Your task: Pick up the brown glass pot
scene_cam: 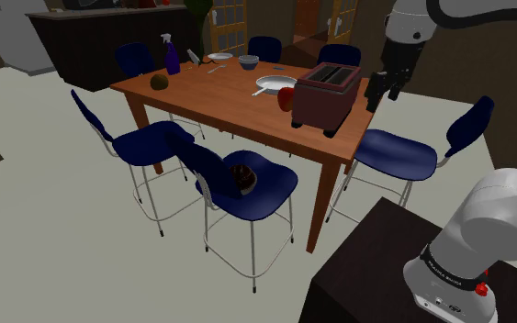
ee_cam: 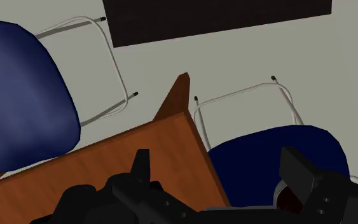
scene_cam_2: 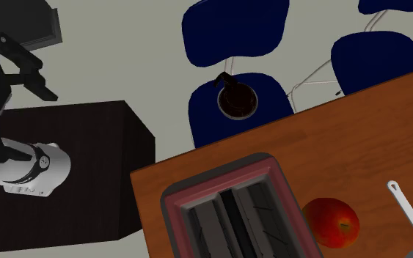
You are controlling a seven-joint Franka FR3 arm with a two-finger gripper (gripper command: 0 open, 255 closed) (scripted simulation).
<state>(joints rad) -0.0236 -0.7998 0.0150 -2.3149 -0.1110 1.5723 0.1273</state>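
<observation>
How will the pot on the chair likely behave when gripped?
The pot looks like dark glass: probably rigid, slick, and breakable under a hard pinch. Its round body may slip from a side grasp. It sits on a curved chair seat, so a nudge could slide or tip it.

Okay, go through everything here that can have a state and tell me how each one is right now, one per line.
Gripper: open, empty, in the air over the corner of the table.
Brown pot: upright on a blue chair seat, not held.
Toaster: upright on the table, both slots empty.
Spray bottle: upright at the table's far end.
</observation>
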